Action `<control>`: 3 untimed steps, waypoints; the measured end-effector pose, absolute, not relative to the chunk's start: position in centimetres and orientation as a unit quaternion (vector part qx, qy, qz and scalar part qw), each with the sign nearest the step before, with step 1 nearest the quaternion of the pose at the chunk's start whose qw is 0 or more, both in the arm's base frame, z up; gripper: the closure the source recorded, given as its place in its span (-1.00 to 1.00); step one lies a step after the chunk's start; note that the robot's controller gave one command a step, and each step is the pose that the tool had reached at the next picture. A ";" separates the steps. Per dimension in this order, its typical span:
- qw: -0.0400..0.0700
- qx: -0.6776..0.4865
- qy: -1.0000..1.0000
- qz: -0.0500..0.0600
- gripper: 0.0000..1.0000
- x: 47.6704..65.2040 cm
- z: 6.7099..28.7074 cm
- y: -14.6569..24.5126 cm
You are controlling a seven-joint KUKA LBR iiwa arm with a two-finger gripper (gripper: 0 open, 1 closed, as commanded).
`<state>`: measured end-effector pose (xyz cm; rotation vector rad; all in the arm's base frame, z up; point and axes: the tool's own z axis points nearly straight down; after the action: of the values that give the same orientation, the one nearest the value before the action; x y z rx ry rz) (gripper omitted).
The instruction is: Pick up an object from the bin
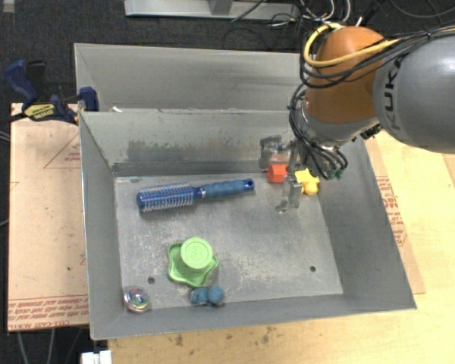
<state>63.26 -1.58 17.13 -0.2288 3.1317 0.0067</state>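
Currently, the arm (pixel 428 89) reaches into the grey metal bin (pixel 212 78) from the right of the camera view, and its rounded orange wrist cover (pixel 341 82), wrapped with yellow and black cables, sits above the right rear part of the bin floor. The claw (pixel 290 196) hangs below this cover, low over the floor near the back wall. Whether the claw is spread or pressed together cannot be told from this view. A small orange block (pixel 277 174) lies just to the left of the claw, and a small yellow piece (pixel 309 184) lies just to its right; both are close against the claw's metal parts, and contact cannot be confirmed. A blue plastic hairbrush with a bristled head (pixel 193 194) lies flat to the left of the claw, with its handle pointing toward the orange block. A light green plastic cup-shaped item with a wavy base (pixel 191 262) stands near the front of the bin. A small blue lump (pixel 207 296) lies just in front of it. A small round silvery item (pixel 137 299) lies in the front left corner.
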 end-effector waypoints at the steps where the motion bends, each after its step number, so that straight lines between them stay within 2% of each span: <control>1: 0.002 -0.107 0.994 0.002 -1.00 64.8 14.7 4.2; 2: -0.001 -0.068 0.998 0.001 -1.00 65.3 8.9 4.6; 3: 0.000 -0.069 0.998 0.000 1.00 65.4 9.1 4.5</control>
<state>65.39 4.54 9.15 -0.2164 3.1332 0.0013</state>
